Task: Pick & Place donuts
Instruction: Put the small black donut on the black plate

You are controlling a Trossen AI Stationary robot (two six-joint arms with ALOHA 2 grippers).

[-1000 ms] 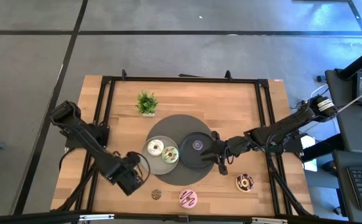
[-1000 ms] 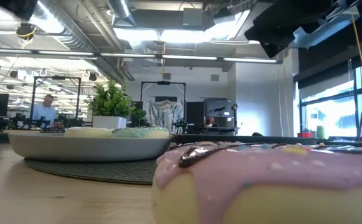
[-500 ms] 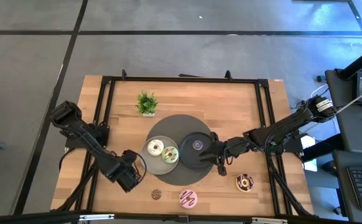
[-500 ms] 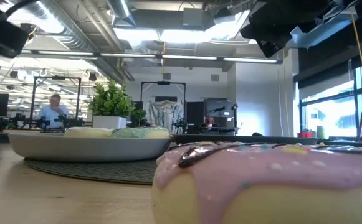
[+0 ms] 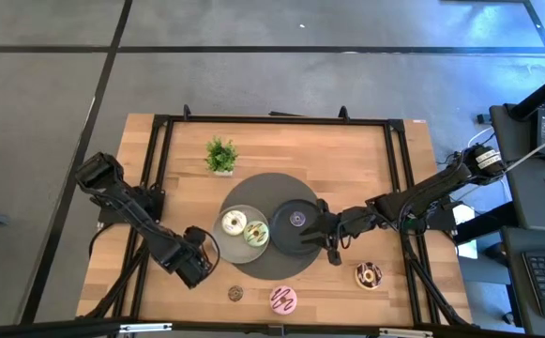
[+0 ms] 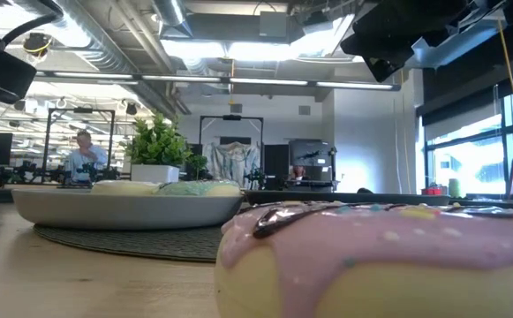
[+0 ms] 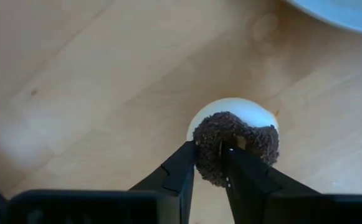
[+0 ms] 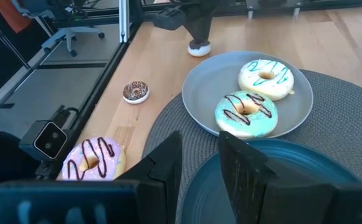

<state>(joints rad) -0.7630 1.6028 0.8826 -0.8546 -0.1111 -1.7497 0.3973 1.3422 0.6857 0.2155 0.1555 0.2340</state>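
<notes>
Here the left gripper [image 7: 209,163] pinches a small brown-crumbed donut [image 7: 237,144], fingers nearly closed through its ring, above the table [image 5: 366,160] at about eight o'clock from the grey plate [image 5: 218,235]. The right gripper [image 8: 199,155] hovers at three o'clock over the dark plate [image 8: 293,180], fingers slightly parted, holding nothing.

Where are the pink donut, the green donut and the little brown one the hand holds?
pink donut [image 8: 92,158], right wrist view, striped icing.
green donut [image 8: 246,114], right wrist view, iced ring.
brown donut [image 7: 240,144], left wrist view, crumbly top.
</notes>
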